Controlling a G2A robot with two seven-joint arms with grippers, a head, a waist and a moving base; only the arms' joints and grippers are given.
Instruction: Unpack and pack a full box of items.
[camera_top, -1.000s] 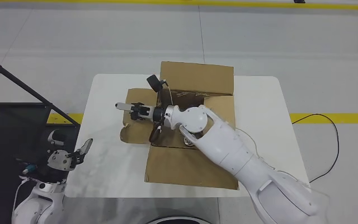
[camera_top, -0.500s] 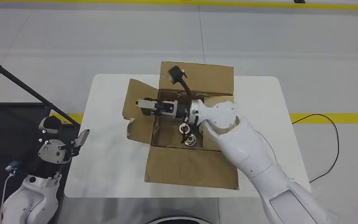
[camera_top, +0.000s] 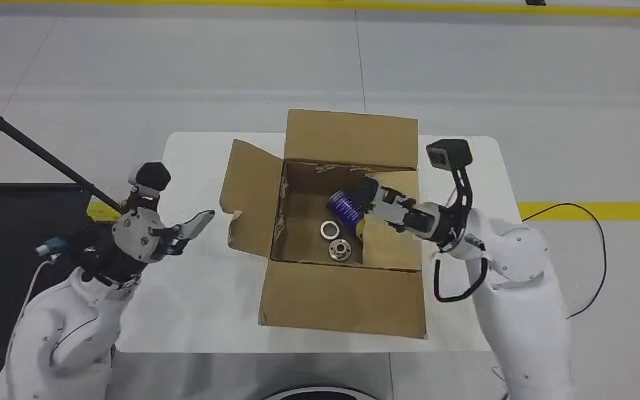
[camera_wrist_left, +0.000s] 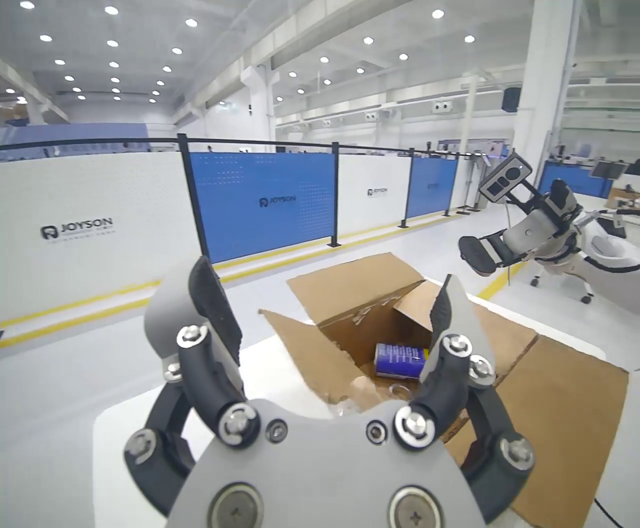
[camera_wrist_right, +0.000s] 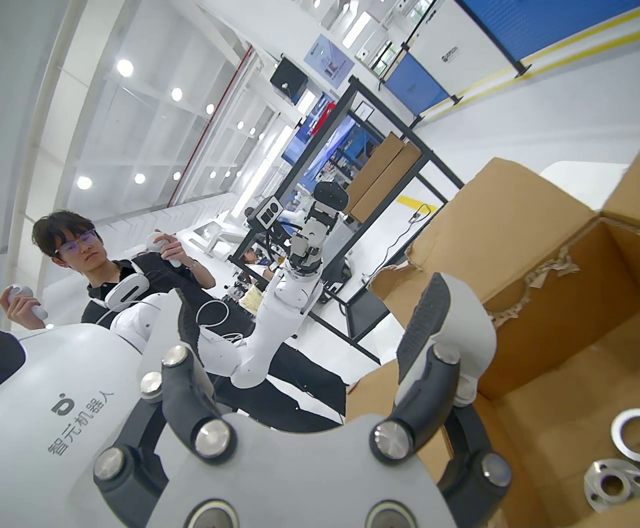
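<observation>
Grey floor (camera_top: 150, 70) surrounds the white surface (camera_top: 190, 300) in the top view, where the open cardboard box (camera_top: 340, 300) stands at the middle. On its bottom lie a blue can (camera_top: 346, 207), a metal ring (camera_top: 328, 230) and a metal flange (camera_top: 340, 249). The right gripper (camera_top: 368, 192) hangs well above the box's right half, clear of the can. Half a second ago this arm stretched across to the left flap (camera_top: 250, 195) and covered the can; it has since pulled back, and the flap stands up at a slant. The left gripper (camera_top: 192, 224) has come in over the surface's left part, short of that flap. From the left wrist, the left gripper (camera_wrist_left: 325, 277) has its fingers spread wide and holds nothing. The box (camera_wrist_left: 550, 380) is beyond them, and the can (camera_wrist_left: 400, 360) lies on its side, one end hidden behind a finger. From the right wrist, the right gripper (camera_wrist_right: 310, 295) is also wide apart and empty above the box (camera_wrist_right: 525, 210). The flange (camera_wrist_right: 610, 487) sits below, and the ring (camera_wrist_right: 627, 432) is cut off at the frame's edge.
</observation>
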